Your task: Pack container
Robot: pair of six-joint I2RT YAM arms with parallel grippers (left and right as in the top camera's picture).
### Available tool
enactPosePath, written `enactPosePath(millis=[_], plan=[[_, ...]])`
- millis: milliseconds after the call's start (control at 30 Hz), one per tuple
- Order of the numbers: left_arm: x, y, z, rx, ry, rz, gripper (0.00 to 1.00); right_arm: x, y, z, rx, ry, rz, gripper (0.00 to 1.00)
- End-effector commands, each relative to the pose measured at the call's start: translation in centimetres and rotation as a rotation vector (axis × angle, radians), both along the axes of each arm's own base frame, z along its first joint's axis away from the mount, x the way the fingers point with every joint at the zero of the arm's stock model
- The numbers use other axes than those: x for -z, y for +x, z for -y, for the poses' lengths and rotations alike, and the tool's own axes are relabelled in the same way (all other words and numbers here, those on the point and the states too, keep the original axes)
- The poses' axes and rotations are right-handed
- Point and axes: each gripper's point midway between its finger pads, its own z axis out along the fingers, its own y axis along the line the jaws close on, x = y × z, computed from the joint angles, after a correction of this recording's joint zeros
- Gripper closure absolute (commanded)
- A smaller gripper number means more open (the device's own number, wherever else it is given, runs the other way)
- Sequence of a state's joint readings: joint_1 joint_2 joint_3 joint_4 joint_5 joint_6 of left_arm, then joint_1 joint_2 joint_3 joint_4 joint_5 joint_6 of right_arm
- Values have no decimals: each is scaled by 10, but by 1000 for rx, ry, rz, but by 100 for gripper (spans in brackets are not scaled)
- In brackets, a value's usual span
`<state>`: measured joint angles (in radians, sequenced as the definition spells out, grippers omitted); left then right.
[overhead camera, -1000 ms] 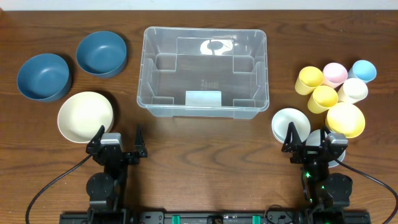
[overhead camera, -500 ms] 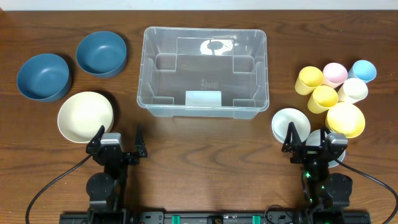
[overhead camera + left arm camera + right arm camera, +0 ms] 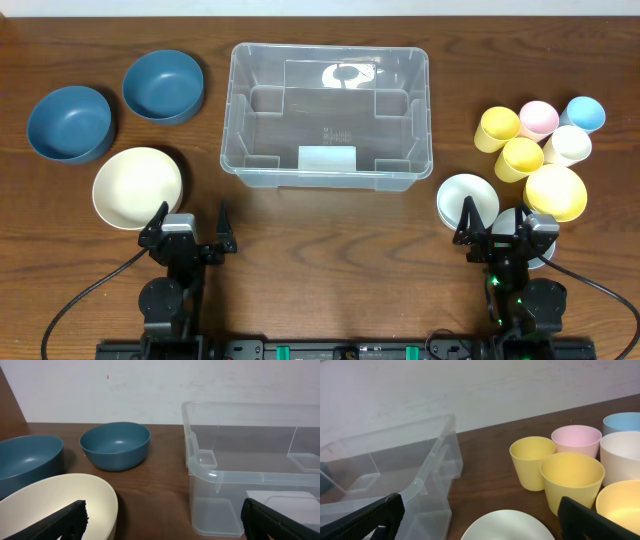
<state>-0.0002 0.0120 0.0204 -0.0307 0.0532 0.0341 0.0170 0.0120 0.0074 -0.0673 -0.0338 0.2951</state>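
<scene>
The clear plastic container [image 3: 328,112] stands at the table's middle back, with only a pale rectangular patch showing inside; it also shows in the left wrist view [image 3: 250,465] and the right wrist view [image 3: 385,480]. Two blue bowls [image 3: 163,86] [image 3: 69,123] and a cream bowl [image 3: 137,187] lie at the left. Yellow, pink, blue and white cups [image 3: 520,158] cluster at the right, beside a pale bowl [image 3: 467,200] and a yellow bowl [image 3: 556,192]. My left gripper [image 3: 190,228] is open and empty at the front left. My right gripper [image 3: 496,224] is open and empty at the front right, by the pale bowl.
Another pale dish [image 3: 527,245] lies partly under my right arm. Cables run off both grippers toward the front edge. A white wall stands behind the table.
</scene>
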Motion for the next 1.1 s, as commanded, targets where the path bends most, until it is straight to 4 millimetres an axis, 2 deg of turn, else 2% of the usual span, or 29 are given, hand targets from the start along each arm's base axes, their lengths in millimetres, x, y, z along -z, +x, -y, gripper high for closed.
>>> enactPosePath(millis=[0,867,1067], plan=[[16,-1,-1,-1,13,-51,2,1,0,-1,-6,-16,0,1],[16,-1,-1,-1,13,-51,2,2,0,6,35,-7,-4,1],[16,-1,-1,-1,13,-51,2,11,0,-10,-44,80,-79,1]])
